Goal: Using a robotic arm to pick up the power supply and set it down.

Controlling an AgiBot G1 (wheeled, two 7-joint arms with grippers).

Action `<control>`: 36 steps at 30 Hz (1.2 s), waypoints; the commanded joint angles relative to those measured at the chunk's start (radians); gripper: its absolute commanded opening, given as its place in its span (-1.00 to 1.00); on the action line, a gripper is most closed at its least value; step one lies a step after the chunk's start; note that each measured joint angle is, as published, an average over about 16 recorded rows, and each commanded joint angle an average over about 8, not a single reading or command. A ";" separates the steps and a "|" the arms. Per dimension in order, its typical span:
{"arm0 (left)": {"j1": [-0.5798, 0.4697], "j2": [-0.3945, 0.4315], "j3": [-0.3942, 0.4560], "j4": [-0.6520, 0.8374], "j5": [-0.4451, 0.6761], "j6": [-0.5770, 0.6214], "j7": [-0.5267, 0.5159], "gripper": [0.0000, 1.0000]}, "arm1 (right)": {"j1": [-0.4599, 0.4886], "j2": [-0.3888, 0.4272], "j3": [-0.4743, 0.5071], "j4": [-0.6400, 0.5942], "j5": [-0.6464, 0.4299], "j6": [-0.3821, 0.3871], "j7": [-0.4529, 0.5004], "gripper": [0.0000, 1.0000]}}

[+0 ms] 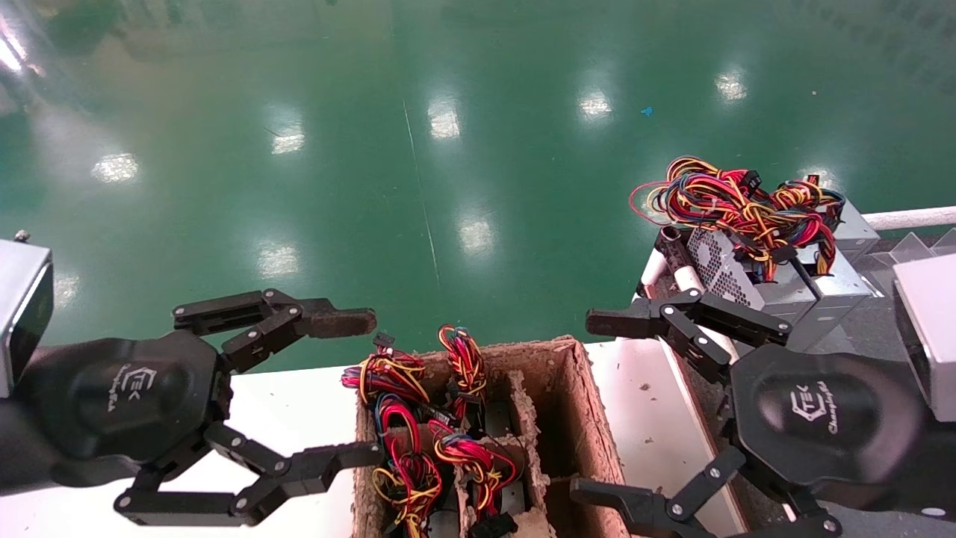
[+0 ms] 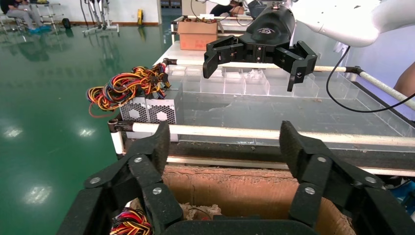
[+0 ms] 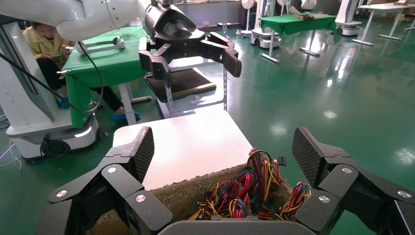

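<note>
Power supply (image 1: 777,280) sitting on the conveyor-like bench (image 1: 874,329) at the robot's right, well beyond the cardboard box, untouched by either gripper

Nearest, in the head view:
- left gripper (image 1: 351,388) hovering over the white table (image 1: 284,411), fingers spread wide and holding nothing, fingertips reaching toward the near-left edge of the cardboard box (image 1: 575,403)
- right gripper (image 1: 597,407) hanging over the strip between box and bench, likewise gaping and empty, black palm showing a white logo

A little farther:
- cardboard box standing on the white table between the two grippers, split by dividers
- left compartments holding units with wire bundles (image 1: 418,426) in red, yellow and black
- right compartments looking bare

Farther still:
- grey metal case resting on the bench just behind the white tube rail (image 2: 254,132), honeycomb vent side facing the box
- tangle of red, yellow and black wires (image 1: 739,202) piled on top of the case, spilling toward the floor side
- right gripper's upper finger sitting just short of the case, not touching

Farthest: glossy green floor (image 1: 448,134) stretching away, dotted with lamp reflections
</note>
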 commanded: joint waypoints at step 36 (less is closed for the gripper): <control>0.000 0.000 0.000 0.000 0.000 0.000 0.000 -0.88 | 0.034 -0.053 -0.076 -0.010 -0.144 0.058 0.036 1.00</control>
